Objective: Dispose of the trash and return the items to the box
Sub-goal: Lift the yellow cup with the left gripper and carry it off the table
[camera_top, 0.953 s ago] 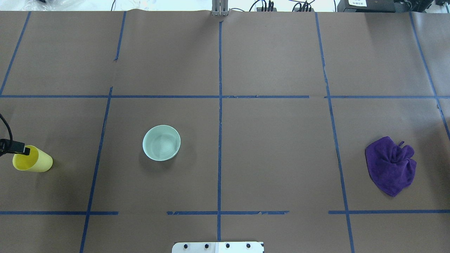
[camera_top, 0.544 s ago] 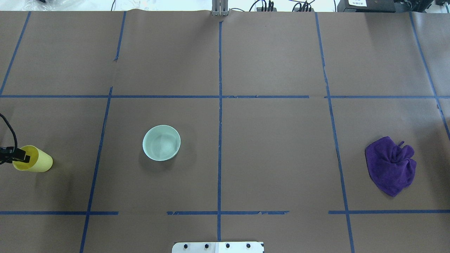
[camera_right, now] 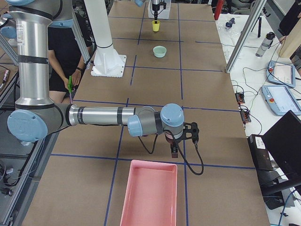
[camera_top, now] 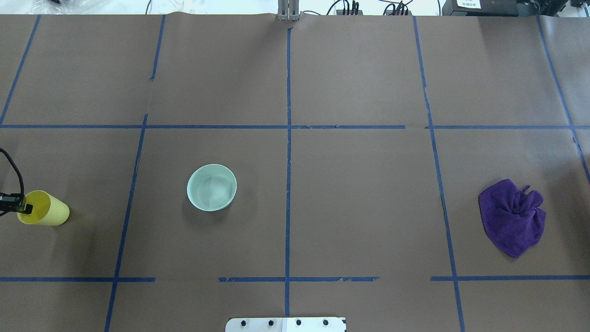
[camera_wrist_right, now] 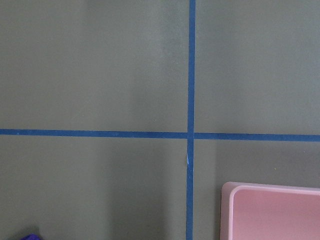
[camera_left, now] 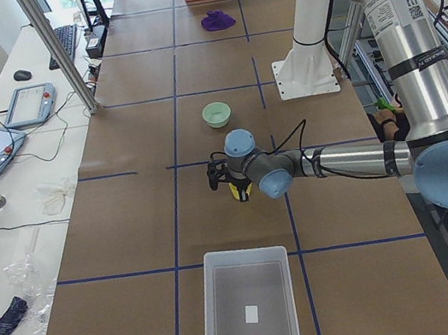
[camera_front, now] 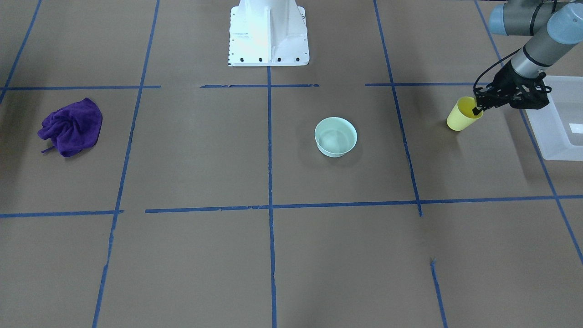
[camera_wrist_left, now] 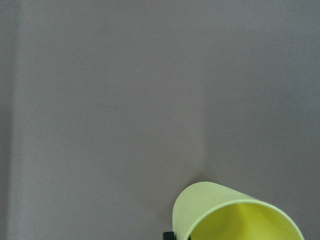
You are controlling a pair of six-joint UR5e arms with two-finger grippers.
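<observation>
The yellow cup [camera_top: 48,214] stands upright at the table's far left and also shows in the front view [camera_front: 460,119] and the left wrist view [camera_wrist_left: 225,210]. My left gripper [camera_front: 478,108] is at its rim, one finger inside and one outside, shut on the wall. The mint-green bowl [camera_top: 211,187] sits empty, apart from both grippers. The frosted-white box [camera_front: 560,136] lies just beyond the cup, on the robot's left. My right gripper [camera_right: 175,149] shows only in the exterior right view, so I cannot tell whether it is open.
A crumpled purple cloth [camera_top: 512,217] lies at the table's right. A pink tray [camera_right: 149,193] stands at the right end, just beyond the right gripper. The robot's white base [camera_front: 268,32] is at the table's near edge. Blue tape lines cross the brown table cover.
The left gripper's finger has moved from the cup's far rim down and left into its mouth. The cup, bowl and cloth have stayed in place.
</observation>
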